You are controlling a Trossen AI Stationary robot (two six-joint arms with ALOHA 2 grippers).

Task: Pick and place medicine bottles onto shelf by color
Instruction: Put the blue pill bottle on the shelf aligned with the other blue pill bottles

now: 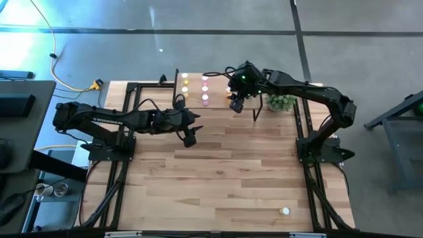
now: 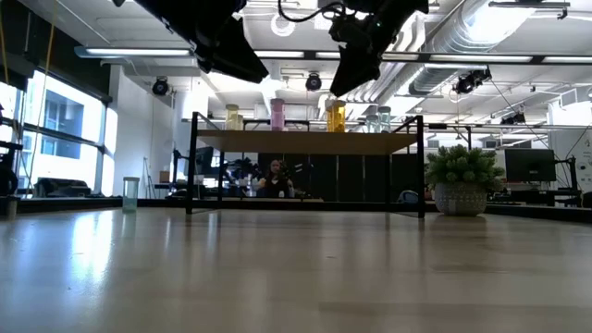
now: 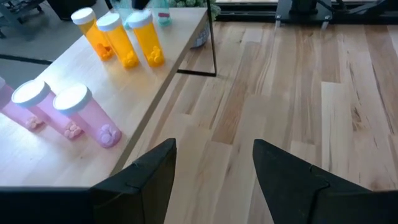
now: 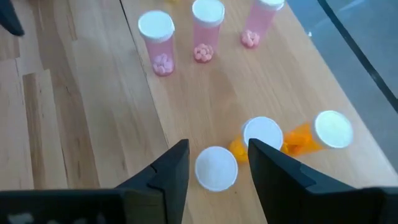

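Observation:
The light-wood shelf [image 1: 218, 92] on black legs stands at the table's far edge. On it stand yellow bottles [image 1: 185, 82], pink bottles [image 4: 205, 31] and orange bottles [image 3: 121, 40], all with white caps. My right gripper [image 4: 217, 165] is open above the shelf. Its fingers stand on either side of an upright orange bottle's white cap [image 4: 216, 168] without touching it. Two more orange bottles [image 4: 298, 134] stand just beyond it. My left gripper [image 3: 214, 180] is open and empty over the table, beside the shelf's near left edge [image 3: 155, 99].
A small potted green plant [image 1: 281, 102] stands to the right of the shelf. One white-capped bottle [image 1: 285, 211] stands alone near the table's near right corner. In the low view a pale bottle [image 2: 130, 192] stands far off at the left. A person [image 2: 275, 176] shows beyond the table.

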